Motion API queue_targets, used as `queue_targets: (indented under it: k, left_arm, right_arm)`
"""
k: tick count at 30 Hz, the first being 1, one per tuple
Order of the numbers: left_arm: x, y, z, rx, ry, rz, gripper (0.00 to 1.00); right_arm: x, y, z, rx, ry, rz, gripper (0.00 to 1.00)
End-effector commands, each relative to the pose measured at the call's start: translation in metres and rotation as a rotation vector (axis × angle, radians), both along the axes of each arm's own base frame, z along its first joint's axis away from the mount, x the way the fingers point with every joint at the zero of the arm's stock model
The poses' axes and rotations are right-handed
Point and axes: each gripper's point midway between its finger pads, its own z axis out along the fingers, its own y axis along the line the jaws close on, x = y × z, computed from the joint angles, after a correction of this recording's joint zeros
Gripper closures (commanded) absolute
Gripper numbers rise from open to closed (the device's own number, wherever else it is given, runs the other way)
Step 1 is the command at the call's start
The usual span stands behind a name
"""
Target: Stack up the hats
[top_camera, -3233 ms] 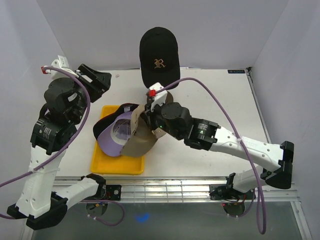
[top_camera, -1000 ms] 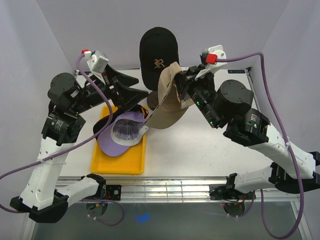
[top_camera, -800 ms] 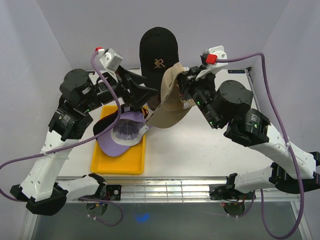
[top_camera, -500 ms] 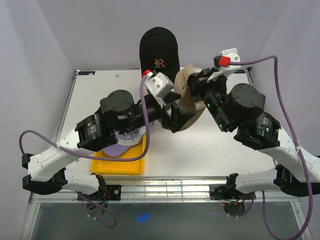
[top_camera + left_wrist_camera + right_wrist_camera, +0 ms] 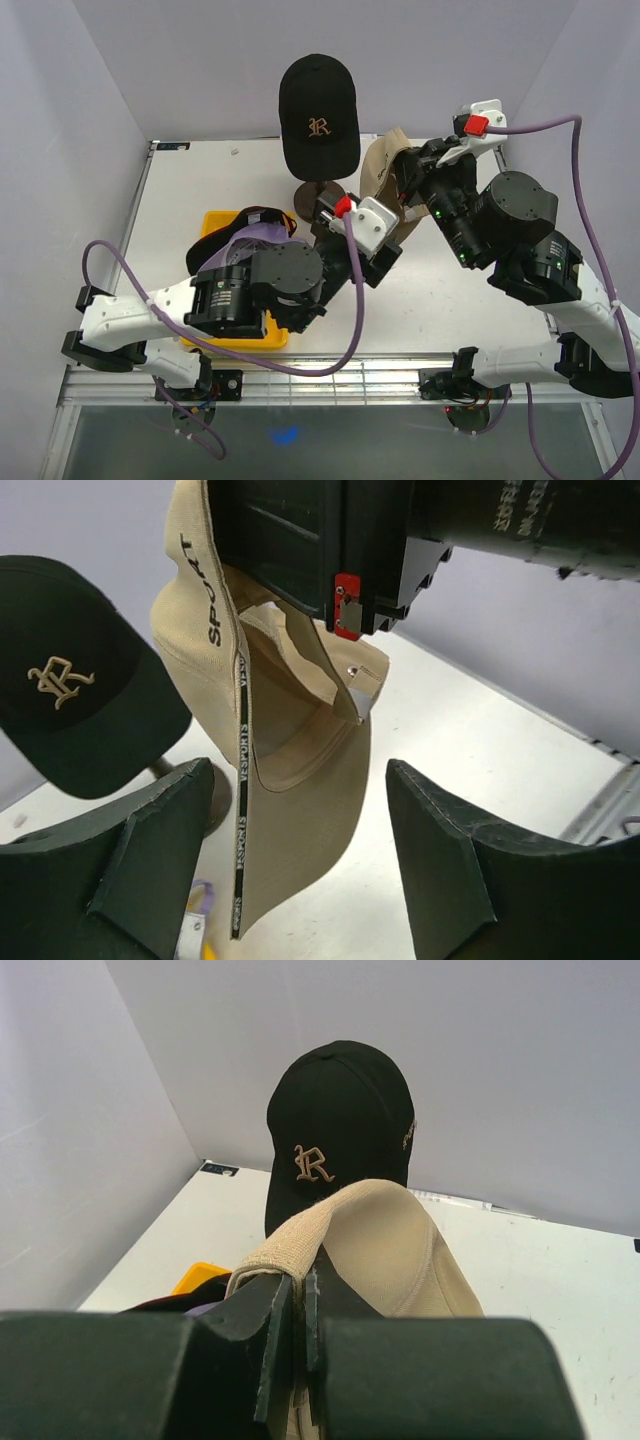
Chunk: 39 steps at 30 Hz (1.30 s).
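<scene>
My right gripper [image 5: 300, 1285] is shut on the back edge of the tan cap [image 5: 400, 1230] and holds it in the air, hanging bill down [image 5: 383, 162]. The black cap with a gold R [image 5: 318, 110] sits on the head on its stand just behind and left of it; it also shows in the right wrist view [image 5: 340, 1120]. My left gripper [image 5: 298, 770] is open and empty just below the tan cap [image 5: 290, 730], with the hanging bill between its fingers [image 5: 440, 870] without touching. A lavender cap [image 5: 257, 240] and a dark cap [image 5: 250, 213] lie in the yellow tray.
The yellow tray [image 5: 212, 222] lies left of centre, mostly hidden under my left arm. The stand's dark base [image 5: 312, 195] is on the table behind my left wrist. White walls close the back and both sides.
My right gripper has lifted the tan cap off the tray, up and to the right. My left arm has swung from the left to the centre, under the hanging cap.
</scene>
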Motion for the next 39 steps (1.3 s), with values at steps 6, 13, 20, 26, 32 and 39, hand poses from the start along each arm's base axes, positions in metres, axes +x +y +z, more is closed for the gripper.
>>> queue_targets:
  k: [6, 13, 20, 26, 32, 39]
  left_arm:
    - [0.019, 0.028, 0.015, 0.037, -0.047, 0.194, 0.22]
    - [0.016, 0.027, 0.018, 0.053, -0.043, 0.135, 0.26]
    - [0.033, 0.006, -0.012, 0.125, 0.125, -0.027, 0.39]
    - [0.040, -0.005, -0.022, 0.131, 0.169, -0.061, 0.40]
    - [0.039, -0.009, -0.027, 0.157, 0.181, -0.077, 0.49]
    - [0.037, -0.011, -0.030, 0.164, 0.187, -0.095, 0.73]
  right_arm:
    - [-0.003, -0.006, 0.012, 0.035, -0.015, 0.002, 0.92]
    - [-0.003, -0.009, 0.014, 0.036, -0.017, -0.001, 0.92]
    - [-0.004, -0.010, 0.016, 0.039, -0.021, 0.002, 0.92]
    - [-0.003, -0.010, 0.017, 0.035, -0.025, -0.001, 0.92]
    - [-0.004, -0.012, 0.017, 0.037, -0.026, -0.004, 0.92]
    - [-0.002, -0.014, 0.012, 0.018, -0.024, -0.025, 0.92]
